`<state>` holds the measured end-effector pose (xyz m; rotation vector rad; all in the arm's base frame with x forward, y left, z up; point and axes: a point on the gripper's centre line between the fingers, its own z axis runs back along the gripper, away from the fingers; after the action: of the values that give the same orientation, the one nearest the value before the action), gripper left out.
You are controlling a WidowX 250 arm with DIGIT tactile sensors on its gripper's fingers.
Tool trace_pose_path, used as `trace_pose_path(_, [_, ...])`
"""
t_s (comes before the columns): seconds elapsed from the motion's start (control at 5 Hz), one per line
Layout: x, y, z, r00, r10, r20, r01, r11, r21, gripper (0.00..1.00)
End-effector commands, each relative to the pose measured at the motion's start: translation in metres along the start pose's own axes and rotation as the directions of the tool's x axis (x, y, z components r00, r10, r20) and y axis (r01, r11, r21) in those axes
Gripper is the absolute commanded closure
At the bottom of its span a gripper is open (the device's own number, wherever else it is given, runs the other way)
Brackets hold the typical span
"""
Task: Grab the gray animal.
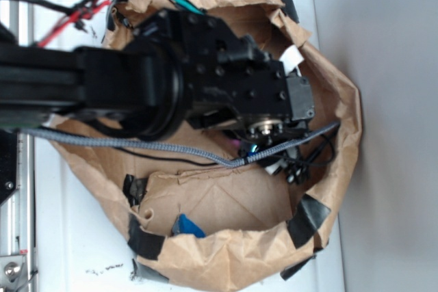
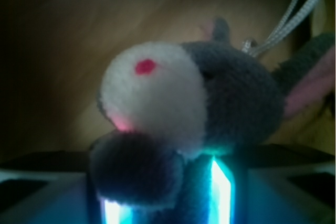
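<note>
1. Exterior view: the black arm (image 1: 171,73) reaches down into the brown paper bag (image 1: 328,100); the gripper's fingers are hidden, and a blue object (image 1: 186,226) lies apart near the bag's wall.
2. Wrist view: the gray animal (image 2: 210,103) sits between the lit fingers (image 2: 220,192), which appear clamped on its lower body. Judgement: keep squeezing firmly and lift straight, watching the white loop cord (image 2: 294,14).

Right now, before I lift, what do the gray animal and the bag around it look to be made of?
The gray animal looks like soft plush: fuzzy, matte pile in gray and white, with a pink-lined ear and a thin woven-looking white loop cord. The bag looks like brown kraft paper: creased, crumpled walls with torn edges, patched with black tape. The end effector appears closed around the toy's lower part.
</note>
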<state>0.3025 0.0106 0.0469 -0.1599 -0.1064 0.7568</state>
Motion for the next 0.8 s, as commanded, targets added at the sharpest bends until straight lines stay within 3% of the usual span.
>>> trace_pose_path(0.0, [0.004, 0.024, 0.104, 0.990, -0.093, -0.110, 0.071, 0.979, -0.189, 1.00])
trace_pose_path(0.2, [-0.006, 0.025, 0.124, 0.990, -0.072, -0.125, 0.070, 0.997, -0.016, 1.00])
trace_pose_path(0.4, [-0.017, 0.028, 0.137, 0.992, -0.088, -0.086, 0.094, 0.993, 0.077, 1.00])
trace_pose_path(0.6, [-0.027, 0.034, 0.148, 0.992, -0.126, -0.020, 0.126, 0.992, 0.003, 1.00])
